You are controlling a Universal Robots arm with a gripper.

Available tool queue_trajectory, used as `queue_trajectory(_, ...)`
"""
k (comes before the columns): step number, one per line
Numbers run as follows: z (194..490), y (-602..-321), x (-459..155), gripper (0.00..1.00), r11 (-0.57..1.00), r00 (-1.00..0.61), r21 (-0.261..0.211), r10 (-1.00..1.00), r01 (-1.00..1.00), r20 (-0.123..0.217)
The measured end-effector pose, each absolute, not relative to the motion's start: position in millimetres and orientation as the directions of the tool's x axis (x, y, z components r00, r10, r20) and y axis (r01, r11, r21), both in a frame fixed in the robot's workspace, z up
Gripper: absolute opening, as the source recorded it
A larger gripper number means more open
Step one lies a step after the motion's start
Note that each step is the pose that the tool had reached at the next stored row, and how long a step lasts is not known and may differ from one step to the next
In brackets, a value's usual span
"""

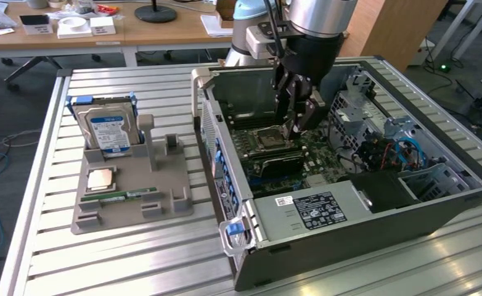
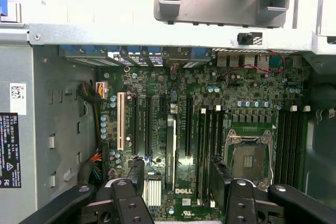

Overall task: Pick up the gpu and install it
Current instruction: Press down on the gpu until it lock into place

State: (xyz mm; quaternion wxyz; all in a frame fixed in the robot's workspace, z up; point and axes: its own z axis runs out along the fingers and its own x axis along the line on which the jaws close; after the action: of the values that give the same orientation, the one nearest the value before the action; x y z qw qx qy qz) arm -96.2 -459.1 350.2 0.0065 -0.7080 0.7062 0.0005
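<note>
Squarely between end effector (image 2: 182, 187) fingers stands gpu (image 2: 171, 150) (edge-on).

This is a robotics lab in an office room: an aluminium slat table (image 1: 142, 259) carries an open computer case (image 1: 364, 209), with wooden desks (image 1: 142, 31) behind.

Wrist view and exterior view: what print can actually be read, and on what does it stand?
"DELL": white, on the motherboard.
Power supply label: print too small.
Hard drive label: blue and white, unreadable.
White sticker on the case wall: blurred.
</note>
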Motion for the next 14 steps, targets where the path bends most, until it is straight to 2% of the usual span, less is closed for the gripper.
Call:
queue_trajectory(2, 350.2, -459.1, -96.1, 0.61, -0.002, 0.003, -0.009, -1.0, -1.0, -0.01)
queue_trajectory(4, 350.2, -459.1, -96.1, 0.48, -0.002, 0.003, -0.009, -1.0, -1.0, -0.01)
queue_trajectory(5, 350.2, -459.1, -96.1, 0.48, -0.002, 0.003, -0.009, -1.0, -1.0, -0.01)
queue_trajectory(7, 350.2, -459.1, -96.1, 0.37, -0.003, 0.003, -0.009, -1.0, -1.0, -0.01)
queue_trajectory(9, 350.2, -459.1, -96.1, 0.37, -0.002, 0.003, -0.009, -1.0, -1.0, -0.01)
queue_trajectory(11, 350.2, -459.1, -96.2, 0.25, -0.002, 0.003, -0.009, -1.0, -1.0, -0.01)
queue_trajectory(12, 350.2, -459.1, -96.1, 0.25, -0.002, 0.003, -0.009, -1.0, -1.0, -0.01)
queue_trajectory(14, 350.2, -459.1, -96.2, 0.13, -0.002, 0.003, -0.009, -1.0, -1.0, -0.01)
